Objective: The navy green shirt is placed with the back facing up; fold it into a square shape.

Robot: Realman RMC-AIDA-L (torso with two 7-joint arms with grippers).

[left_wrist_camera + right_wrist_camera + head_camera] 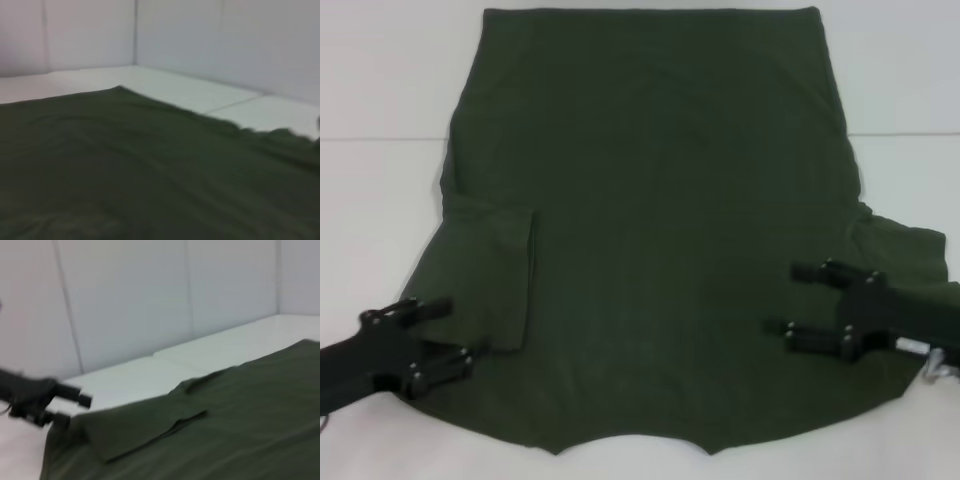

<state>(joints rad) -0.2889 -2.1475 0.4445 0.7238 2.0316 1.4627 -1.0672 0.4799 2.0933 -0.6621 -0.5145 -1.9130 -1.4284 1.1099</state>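
Left gripper (445,335) sits at the shirt's near left edge, fingers parted and holding nothing, arm low and reaching in from the near left corner. Beside it the left sleeve (500,280) already lies folded onto the body. I note the shirt (650,220) lies flat, back up, on the white table (370,200), collar toward me. Right gripper (805,305) hovers over the near right body, released, arm entering from the right edge. Right sleeve (905,255) remains spread out. Risk, in my judgement: a shallow pinch there drags or bunches the fabric, skewing the square.
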